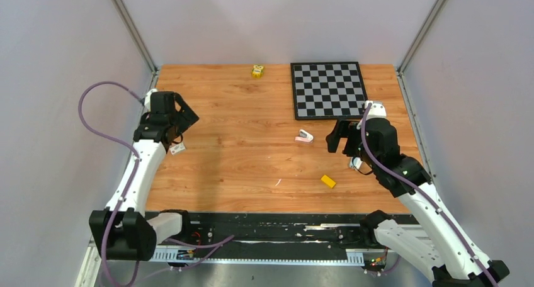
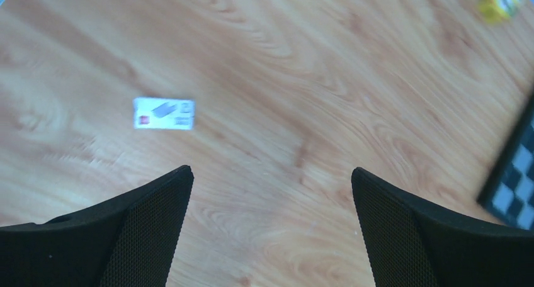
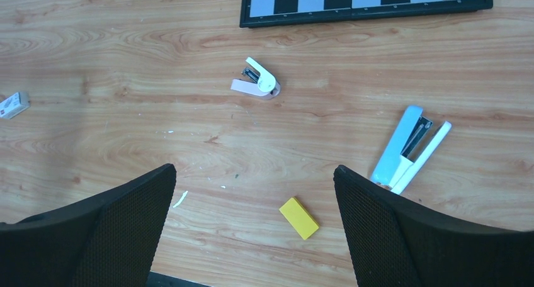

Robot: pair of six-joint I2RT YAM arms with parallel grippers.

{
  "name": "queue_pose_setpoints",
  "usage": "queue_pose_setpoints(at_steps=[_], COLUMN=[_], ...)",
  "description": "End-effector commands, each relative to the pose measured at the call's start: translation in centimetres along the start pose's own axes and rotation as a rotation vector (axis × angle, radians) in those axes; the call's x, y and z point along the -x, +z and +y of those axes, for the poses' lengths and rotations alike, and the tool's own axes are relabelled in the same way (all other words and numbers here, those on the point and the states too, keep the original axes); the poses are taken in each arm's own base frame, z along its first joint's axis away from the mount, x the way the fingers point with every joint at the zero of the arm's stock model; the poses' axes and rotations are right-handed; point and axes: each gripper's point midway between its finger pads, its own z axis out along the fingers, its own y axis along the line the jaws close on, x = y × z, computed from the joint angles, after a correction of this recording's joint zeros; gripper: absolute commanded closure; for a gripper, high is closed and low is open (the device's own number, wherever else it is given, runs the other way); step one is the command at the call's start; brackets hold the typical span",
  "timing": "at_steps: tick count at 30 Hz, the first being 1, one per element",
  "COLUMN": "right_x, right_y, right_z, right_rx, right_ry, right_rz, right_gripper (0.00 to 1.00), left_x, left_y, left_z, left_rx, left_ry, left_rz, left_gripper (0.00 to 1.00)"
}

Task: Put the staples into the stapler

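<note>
A pale blue and white stapler [image 3: 408, 147] lies swung open on the wooden table, to the right of my right gripper [image 3: 253, 168]; from above, the right arm hides most of the stapler [image 1: 355, 163]. The right gripper [image 1: 334, 139] hovers open with nothing between its fingers. At the table's left side my left gripper [image 1: 187, 118] is open and empty too, shown in its wrist view [image 2: 271, 171] over bare wood. No loose staples show in any view. A small white labelled box [image 2: 164, 113] lies just ahead of the left fingers.
A small pink stapler-like tool [image 3: 256, 82] lies mid-table. A yellow block [image 3: 299, 218] sits between the right fingers, lower down. A chessboard [image 1: 327, 89] is at the back right, a yellow toy [image 1: 257, 71] at the back edge. A white scrap [image 3: 180, 199] lies nearby.
</note>
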Motion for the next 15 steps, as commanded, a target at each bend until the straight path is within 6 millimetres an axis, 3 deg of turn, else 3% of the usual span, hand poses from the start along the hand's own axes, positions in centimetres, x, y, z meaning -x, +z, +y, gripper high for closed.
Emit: queue_pose_setpoints(at_steps=[1, 4, 9, 15], right_x=[0.7, 0.8, 1.2, 2.1], right_y=[-0.3, -0.3, -0.6, -1.4], right_z=[1.0, 1.8, 2.7, 3.3], right_rx=[0.071, 0.116, 0.155, 0.192], right_ry=[-0.023, -0.028, -0.019, -0.033], right_rz=[-0.031, -0.032, -0.038, -0.070], right_gripper=[0.00, 0.00, 0.00, 0.00], left_x=[-0.7, -1.1, -1.1, -1.5], left_y=[2.1, 3.6, 5.8, 9.3], left_z=[6.5, 9.1, 12.2, 10.9], left_rx=[0.271, 0.372, 0.503, 0.376], left_ry=[-0.317, -0.439, -0.462, -0.196], left_rz=[0.004, 0.004, -0.056, 0.080], left_gripper=[0.05, 0.08, 0.10, 0.07])
